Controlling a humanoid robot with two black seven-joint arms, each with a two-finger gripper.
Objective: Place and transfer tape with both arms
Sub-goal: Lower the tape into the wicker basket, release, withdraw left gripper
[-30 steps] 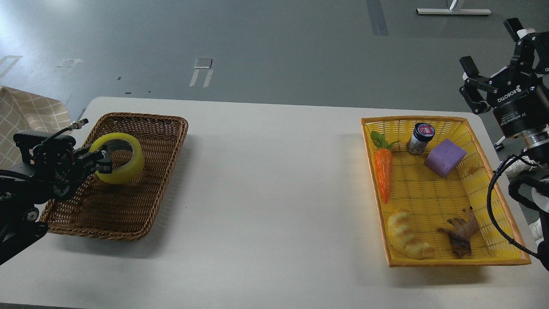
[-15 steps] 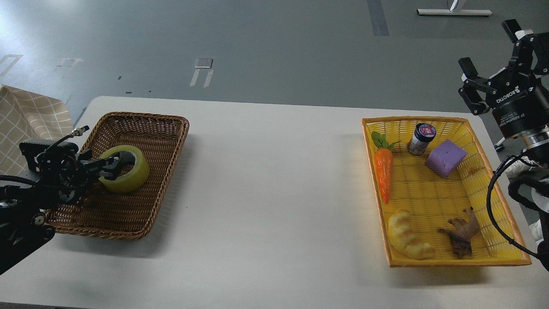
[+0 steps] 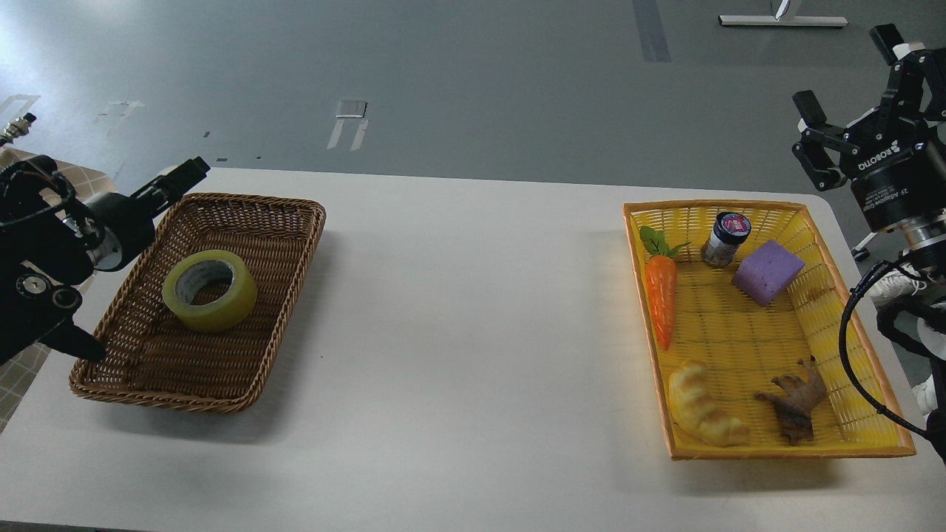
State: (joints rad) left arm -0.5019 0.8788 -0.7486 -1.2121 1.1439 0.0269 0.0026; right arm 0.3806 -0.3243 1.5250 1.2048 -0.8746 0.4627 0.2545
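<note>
Tape point(image 3: 210, 289) released into wicker basket point(image 3: 288, 222); left claw point(image 3: 194, 168) withdrawn (fingers indistinguishable), right claw point(image 3: 853, 81) spread wide.

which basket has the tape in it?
The brown wicker basket on the left: the tape lies flat inside. The yellow basket holds only toys and a jar.

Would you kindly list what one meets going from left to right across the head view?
Left gripper → brown wicker basket holding the tape → bare table → yellow basket with carrot, jar, purple block → right gripper.
</note>
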